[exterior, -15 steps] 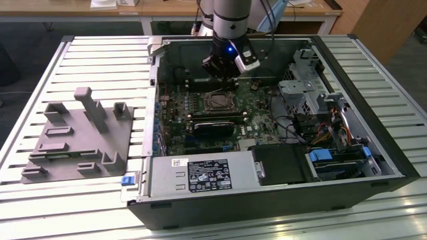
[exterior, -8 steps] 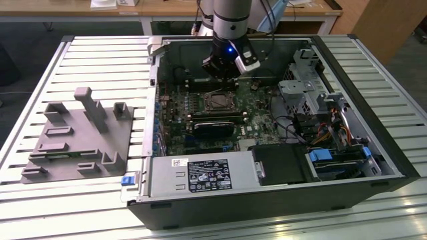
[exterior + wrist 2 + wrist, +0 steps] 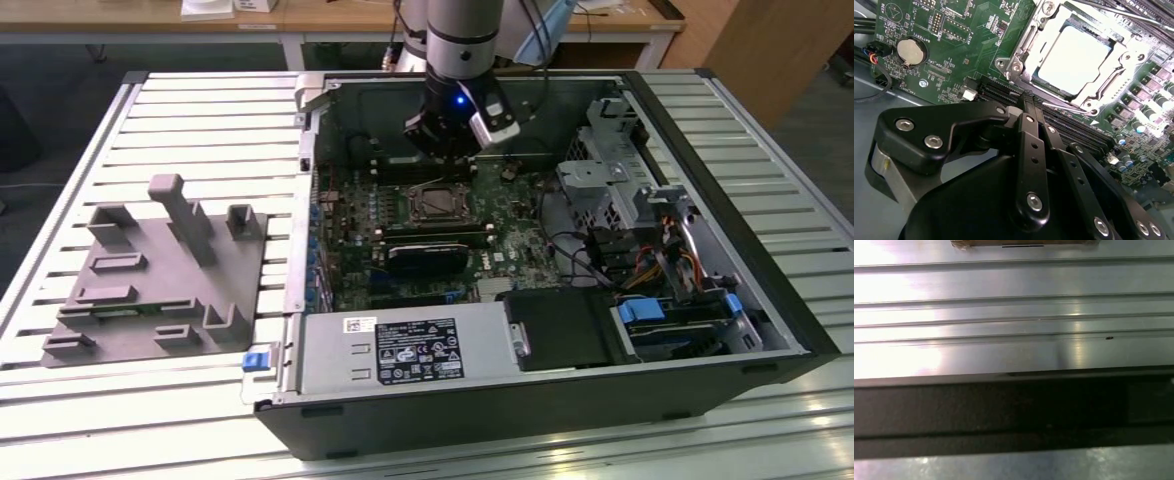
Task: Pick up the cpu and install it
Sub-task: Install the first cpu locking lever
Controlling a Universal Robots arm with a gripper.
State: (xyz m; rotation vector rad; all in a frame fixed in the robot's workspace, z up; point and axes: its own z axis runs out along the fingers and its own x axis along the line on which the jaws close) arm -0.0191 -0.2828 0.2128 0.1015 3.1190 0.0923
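The cpu [image 3: 1076, 60] lies flat inside the motherboard socket [image 3: 1019, 60], its metal top glaring bright in the second wrist view. The socket's metal frame stands around it. In the exterior view the socket [image 3: 434, 203] sits mid-board inside the open computer case. My gripper [image 3: 447, 148] hangs just behind the socket in that view, a little above the board. In the second wrist view its black fingers [image 3: 1026, 130] lie close together, and the gripper [image 3: 1029, 99] is shut with nothing between them.
Long black memory sticks [image 3: 430, 240] sit in front of the socket. A grey plastic fixture [image 3: 147, 270] rests on the slatted table on the exterior view's left. Drive cages and cables [image 3: 641, 250] crowd the case's right side; a power supply [image 3: 400, 350] fills its front.
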